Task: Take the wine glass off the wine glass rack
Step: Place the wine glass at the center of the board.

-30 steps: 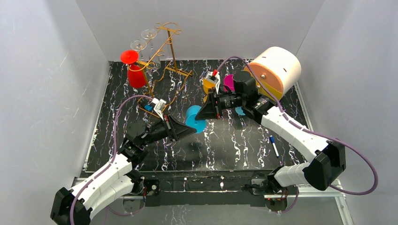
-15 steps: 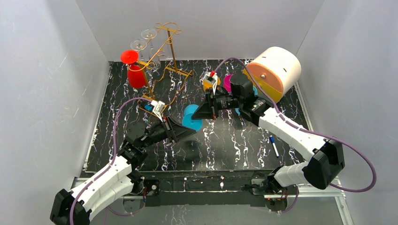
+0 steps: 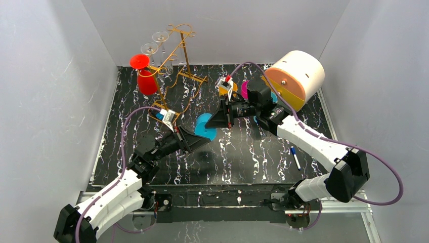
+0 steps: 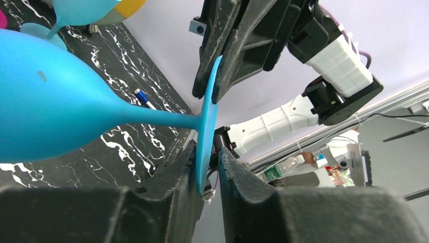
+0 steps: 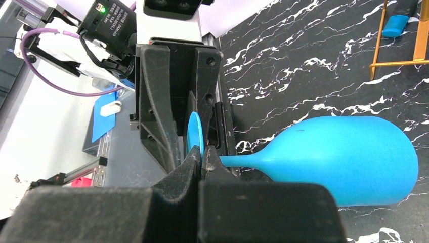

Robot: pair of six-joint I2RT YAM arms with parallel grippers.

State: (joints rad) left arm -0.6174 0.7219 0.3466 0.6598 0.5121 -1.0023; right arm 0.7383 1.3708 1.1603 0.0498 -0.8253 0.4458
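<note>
A blue wine glass [image 3: 205,126] hangs upside down in mid-air above the table between my two grippers. My right gripper [image 3: 216,123] is shut on the rim of its round foot [image 5: 194,134]; its bowl [image 5: 349,157] points down. My left gripper [image 3: 206,138] has the same foot [image 4: 208,116] between its jaws; one finger touches it and the other stands a little apart. The golden wire wine glass rack [image 3: 178,55] stands at the back left with a red glass [image 3: 146,81] and two clear glasses [image 3: 155,43] hanging on it.
A big white cylinder with an orange face [image 3: 297,75] stands at the back right. Yellow [image 3: 225,91] and magenta [image 3: 246,89] glasses stand behind my right wrist. A blue pen [image 3: 295,157] lies at the right. A small blue marker [image 3: 160,116] lies by the rack base.
The right gripper and the blue glass have shifted slightly left. The right gripper's hold on the foot is unchanged.
</note>
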